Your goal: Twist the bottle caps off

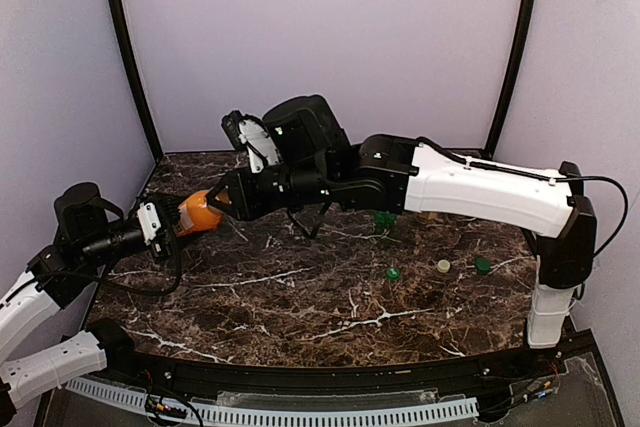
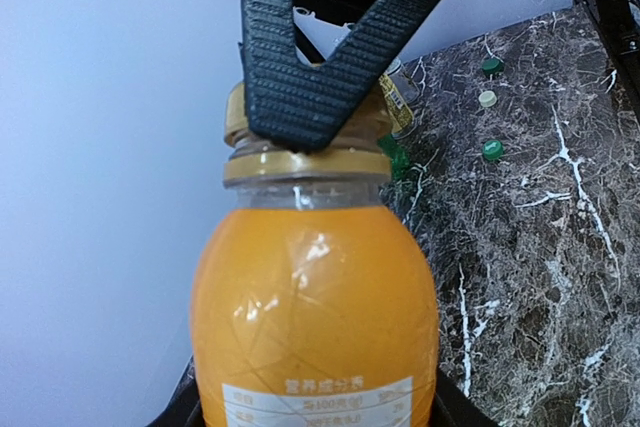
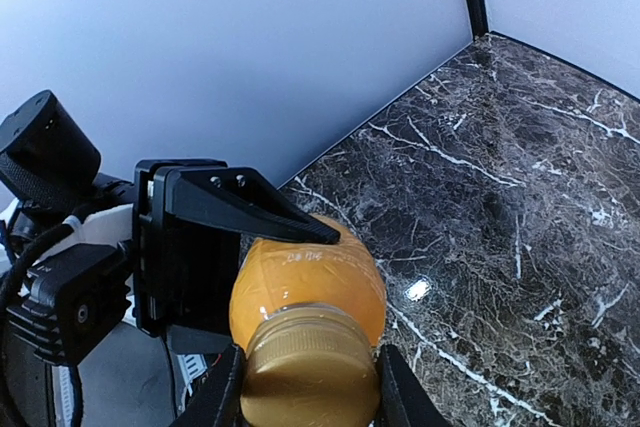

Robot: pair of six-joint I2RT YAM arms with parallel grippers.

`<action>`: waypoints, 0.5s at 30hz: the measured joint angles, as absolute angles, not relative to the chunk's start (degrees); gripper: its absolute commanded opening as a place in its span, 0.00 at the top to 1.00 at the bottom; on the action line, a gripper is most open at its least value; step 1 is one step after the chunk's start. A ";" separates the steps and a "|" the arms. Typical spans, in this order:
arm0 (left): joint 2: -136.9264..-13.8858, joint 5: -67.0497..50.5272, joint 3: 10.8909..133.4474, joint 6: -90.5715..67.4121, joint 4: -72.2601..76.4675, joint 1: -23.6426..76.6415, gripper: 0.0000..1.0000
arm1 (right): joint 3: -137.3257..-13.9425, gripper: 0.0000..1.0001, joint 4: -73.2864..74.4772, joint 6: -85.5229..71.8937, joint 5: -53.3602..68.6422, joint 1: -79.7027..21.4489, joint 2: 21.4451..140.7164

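My left gripper (image 1: 176, 219) is shut on the belly of the squat orange bottle (image 1: 200, 213), which it holds above the table's left side with the neck pointing toward the right arm. In the left wrist view the bottle (image 2: 315, 307) takes up the middle of the frame and black jaw edges show at both lower corners. My right gripper (image 3: 305, 389) is shut on the gold cap (image 3: 305, 372), one finger pressing on each side. A ribbed right fingertip (image 2: 300, 97) covers most of that cap (image 2: 234, 119). Only the orange bottle shows fully.
Three loose caps lie on the marble right of centre: green (image 1: 393, 273), pale (image 1: 443, 266), green (image 1: 483, 265). A green bottle (image 1: 385, 219) sits partly hidden behind the right forearm. Another labelled bottle (image 2: 400, 99) peeks out beside the right finger. Walls close off the back and sides.
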State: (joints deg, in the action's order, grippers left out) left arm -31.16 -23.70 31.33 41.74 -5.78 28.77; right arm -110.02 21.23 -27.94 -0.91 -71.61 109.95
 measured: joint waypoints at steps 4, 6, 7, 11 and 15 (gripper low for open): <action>-31.09 -23.46 31.31 41.87 -5.67 28.77 0.93 | -110.24 0.97 21.30 -26.83 0.80 -71.59 110.04; -31.03 -23.40 31.31 41.95 -5.65 28.77 0.93 | -110.39 1.00 21.30 -25.43 2.09 -71.37 110.15; -30.98 -23.40 31.33 42.04 -5.65 28.77 0.93 | -110.43 1.00 21.28 -24.25 2.63 -71.29 110.15; -30.48 -24.23 31.33 42.41 -6.17 28.71 0.93 | -110.19 1.00 20.78 -13.93 4.89 -71.18 110.04; -30.17 -31.68 32.08 43.42 -13.89 28.51 0.93 | -104.51 1.00 20.75 14.52 9.34 -72.42 107.22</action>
